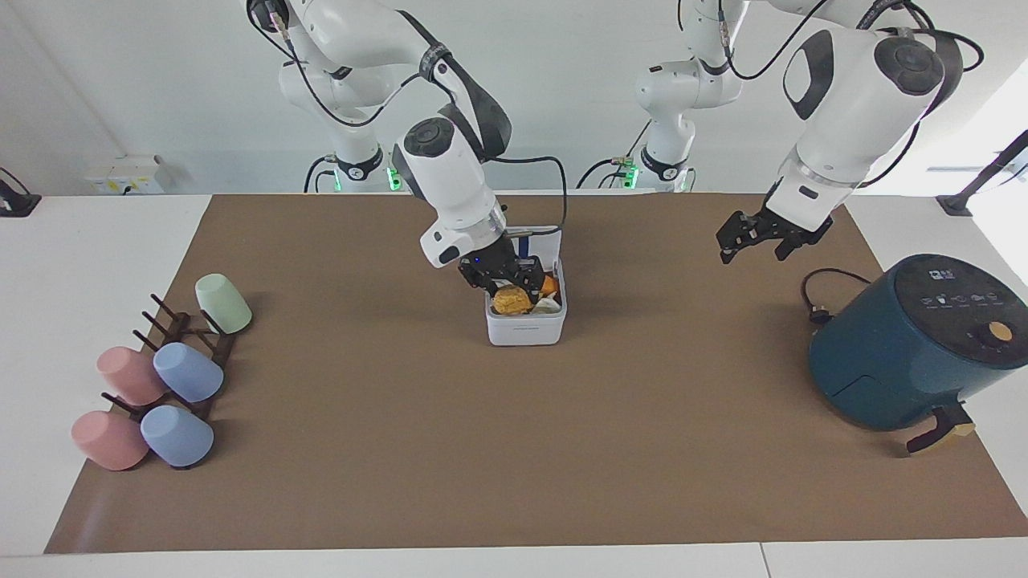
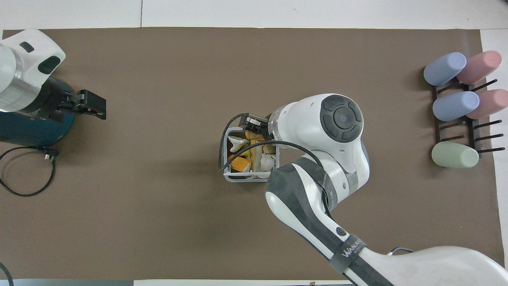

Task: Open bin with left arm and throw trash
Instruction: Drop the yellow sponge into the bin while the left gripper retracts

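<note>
Right end effector [image 1: 504, 282] pinches a golden-brown lump [image 1: 511, 300] over the open bin [image 1: 526, 331], ready to release; left end effector [image 1: 756, 238], spread, moves away above the desk [image 1: 514, 449].

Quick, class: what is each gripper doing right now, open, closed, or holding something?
Left gripper: open, empty, raised beside the air fryer.
Right gripper: shut on the golden-brown lump, over the open bin.

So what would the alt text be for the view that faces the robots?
The right hand holds a golden-brown lump over the open white bin, which already has scraps in it. The left hand hangs open over the mat near a teal appliance; pastel cups sit on a rack.
</note>
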